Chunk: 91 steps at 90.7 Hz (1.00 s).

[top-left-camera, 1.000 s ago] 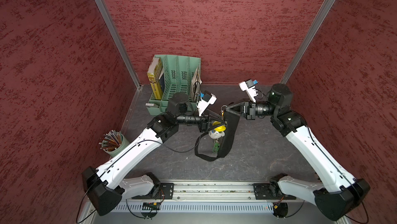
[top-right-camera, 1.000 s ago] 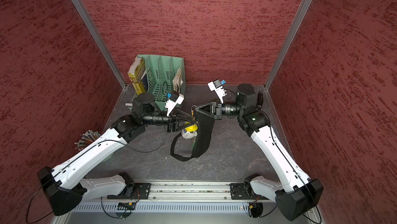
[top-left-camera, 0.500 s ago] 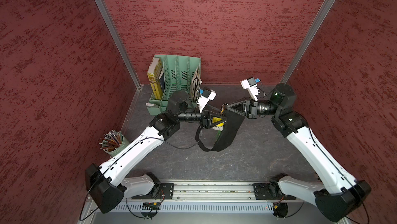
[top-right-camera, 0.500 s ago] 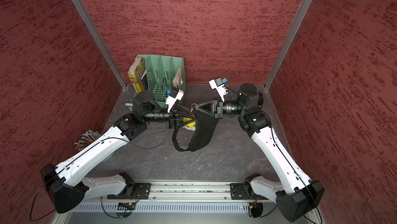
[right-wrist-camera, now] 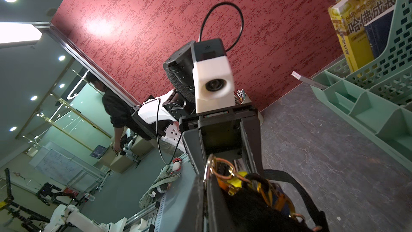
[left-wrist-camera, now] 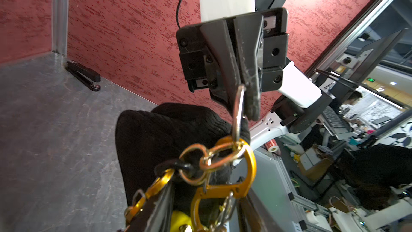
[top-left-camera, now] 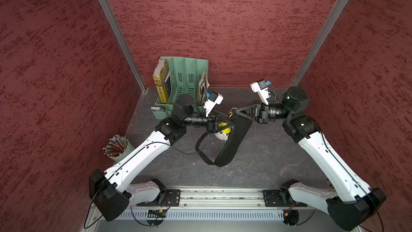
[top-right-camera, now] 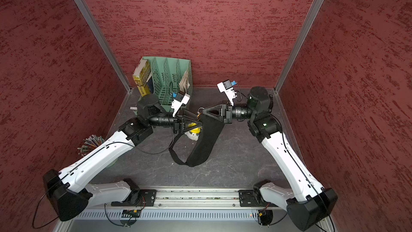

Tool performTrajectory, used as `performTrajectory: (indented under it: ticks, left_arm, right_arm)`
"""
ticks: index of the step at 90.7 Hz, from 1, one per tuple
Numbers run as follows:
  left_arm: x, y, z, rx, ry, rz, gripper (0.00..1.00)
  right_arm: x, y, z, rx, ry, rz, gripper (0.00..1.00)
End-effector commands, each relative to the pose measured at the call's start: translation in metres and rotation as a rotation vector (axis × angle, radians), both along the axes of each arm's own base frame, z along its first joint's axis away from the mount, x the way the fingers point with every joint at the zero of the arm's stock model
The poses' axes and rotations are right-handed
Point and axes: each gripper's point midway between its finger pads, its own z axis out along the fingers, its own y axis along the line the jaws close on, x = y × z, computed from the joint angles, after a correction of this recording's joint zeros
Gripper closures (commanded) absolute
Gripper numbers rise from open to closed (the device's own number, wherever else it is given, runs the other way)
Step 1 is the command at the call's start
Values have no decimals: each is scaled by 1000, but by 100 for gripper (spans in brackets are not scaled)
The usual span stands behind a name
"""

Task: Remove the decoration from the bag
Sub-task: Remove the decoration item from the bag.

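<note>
Both top views show 2 arms meeting over the middle of the dark table [top-left-camera: 263, 153], and between them hangs the bag [top-left-camera: 234, 139] [top-right-camera: 206, 139], lifted by its upper end with its lower end and strap [top-left-camera: 201, 148] drooping toward 6 o'clock.

At 9 o'clock a cup of pencils [top-left-camera: 116, 147] stands by the wall. At 11 o'clock a green file rack [top-left-camera: 185, 81] holds a yellow book [top-left-camera: 161, 83].

From 9 o'clock the left gripper [top-left-camera: 229, 122] [right-wrist-camera: 223, 150] reaches in with its jaws apart, straddling the yellow and white decoration [top-left-camera: 224, 131] [top-right-camera: 193, 131] and its gold clip [left-wrist-camera: 223, 175]; whether it actually pinches anything cannot be told.

From 3 o'clock the right gripper [top-left-camera: 237, 110] [left-wrist-camera: 246, 99] is clenched on a silver ring [left-wrist-camera: 239, 110] [top-left-camera: 233, 109], which links through gold rings to the clip at the bag's top.

A black stapler [left-wrist-camera: 83, 75] lies in the back corner in the left wrist view.
</note>
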Motion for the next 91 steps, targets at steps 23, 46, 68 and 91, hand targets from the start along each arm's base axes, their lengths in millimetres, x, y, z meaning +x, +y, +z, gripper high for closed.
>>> performTrajectory:
  ticks: [23, 46, 68, 91]
  left_arm:
    - [-23, 7, 22, -73, -14, -97, 61]
    - [-24, 6, 29, -111, 3, -115, 66]
    - [-22, 8, 33, -124, 17, -110, 66]
    - [-18, 11, 34, -127, 34, -103, 71]
  right_arm:
    - [-14, -1, 17, 32, -123, 51, 100]
    - [-16, -1, 16, 32, -134, 54, 100]
    - [-20, -2, 16, 34, -148, 72, 100]
    - [-22, -2, 15, 36, -158, 88, 100]
